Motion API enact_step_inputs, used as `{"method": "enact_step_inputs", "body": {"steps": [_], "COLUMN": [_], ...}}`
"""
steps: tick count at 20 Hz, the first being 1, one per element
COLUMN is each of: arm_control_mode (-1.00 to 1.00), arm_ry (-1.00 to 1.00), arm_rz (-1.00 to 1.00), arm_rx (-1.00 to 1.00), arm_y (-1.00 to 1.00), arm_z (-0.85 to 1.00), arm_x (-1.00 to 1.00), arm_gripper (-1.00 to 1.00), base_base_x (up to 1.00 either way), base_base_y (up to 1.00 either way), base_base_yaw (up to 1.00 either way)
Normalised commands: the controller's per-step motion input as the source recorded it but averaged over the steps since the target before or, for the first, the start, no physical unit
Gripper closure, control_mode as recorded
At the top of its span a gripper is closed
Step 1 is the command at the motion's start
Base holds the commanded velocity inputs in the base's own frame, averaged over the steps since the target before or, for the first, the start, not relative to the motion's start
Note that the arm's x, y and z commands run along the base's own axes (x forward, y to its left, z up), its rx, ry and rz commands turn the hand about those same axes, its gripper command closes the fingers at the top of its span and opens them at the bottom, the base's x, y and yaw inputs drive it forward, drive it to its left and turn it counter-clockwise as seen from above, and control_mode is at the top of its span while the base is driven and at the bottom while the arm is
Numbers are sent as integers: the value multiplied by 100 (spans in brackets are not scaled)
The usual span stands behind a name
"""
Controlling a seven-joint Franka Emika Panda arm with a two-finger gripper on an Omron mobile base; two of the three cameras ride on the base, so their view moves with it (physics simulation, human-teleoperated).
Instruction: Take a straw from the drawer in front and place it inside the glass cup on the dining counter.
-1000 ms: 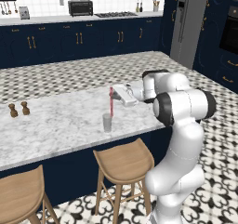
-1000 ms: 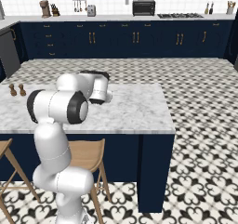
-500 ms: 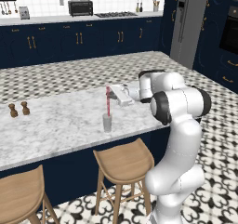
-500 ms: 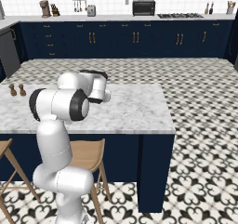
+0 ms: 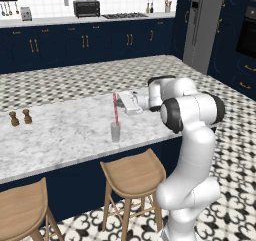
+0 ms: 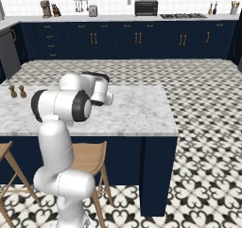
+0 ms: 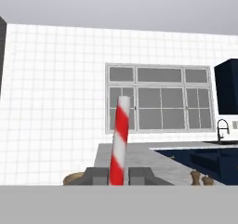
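The pincer (image 5: 121,103) was clamped on the straw (image 5: 116,109), its two fingertips (image 7: 96,175) pressed against the red-and-white striped shaft in the hand view. The hand reached out level over the marble desk (image 5: 60,135), the forearm folded back toward the white elbow. The straw stood nearly upright, its lower end just at the rim of the glass cup (image 5: 115,132) near the desk's front edge.

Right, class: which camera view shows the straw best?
The hand view: the straw stands close up, red-and-white striped, between the gripper fingers. The left base view shows it small and thin above the cup. In the right base view the arm blocks it.
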Motion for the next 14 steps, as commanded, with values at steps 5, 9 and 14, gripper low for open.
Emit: {"method": "enact_step_inputs", "body": {"steps": [5,9,14], "arm_control_mode": [-100,-100,-100], "arm_ry": [0,0,-2], "arm_rz": [-6,-5,-6], "arm_rx": [0,0,0], "arm_y": [6,7,0], "arm_z": [0,0,0], "arm_x": [10,-8,-20], "arm_gripper": [100,100,100], "base_base_x": [0,0,0], "base_base_y": [0,0,0], "base_base_yaw": [0,0,0]}}
